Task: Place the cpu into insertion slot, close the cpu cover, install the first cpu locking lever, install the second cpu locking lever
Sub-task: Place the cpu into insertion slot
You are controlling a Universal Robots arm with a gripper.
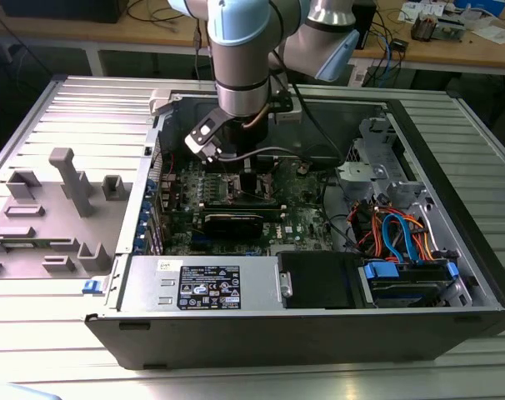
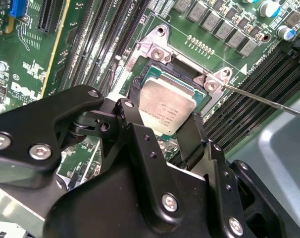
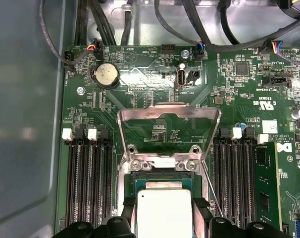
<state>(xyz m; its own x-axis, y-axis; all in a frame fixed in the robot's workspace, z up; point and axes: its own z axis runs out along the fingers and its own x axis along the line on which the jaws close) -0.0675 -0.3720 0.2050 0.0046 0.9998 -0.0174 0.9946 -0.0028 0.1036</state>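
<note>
The first step is in hand: placing the chip. In the second wrist view the gripper [image 2: 163, 110] pinches the cpu [image 2: 166, 101] by two opposite edges, one of its black fingers [image 2: 133, 94] pressed to each side. The silvery top lies level over the insertion slot [image 2: 175, 68]. Whether the chip is fully seated or a hair above the contacts, I cannot tell.

In the first wrist view the cpu cover [image 3: 168, 109] stands swung up on its hinge, its window open and the green board showing through it. A thin locking lever [image 3: 210, 186] runs loose beside the socket, so neither the cover nor the levers are done.

In the exterior view the arm [image 1: 242, 58] reaches down into the open computer case [image 1: 311, 333]. The power supply [image 1: 202, 283] lies at about 6 o'clock of the wrist, and a grey fixture tray [image 1: 44, 217] sits at about 9 o'clock, outside the case.

As I judge it, this step calls for the chip to sit square and flat in the socket before the grip loosens — any tilt risks the contacts beneath.
</note>
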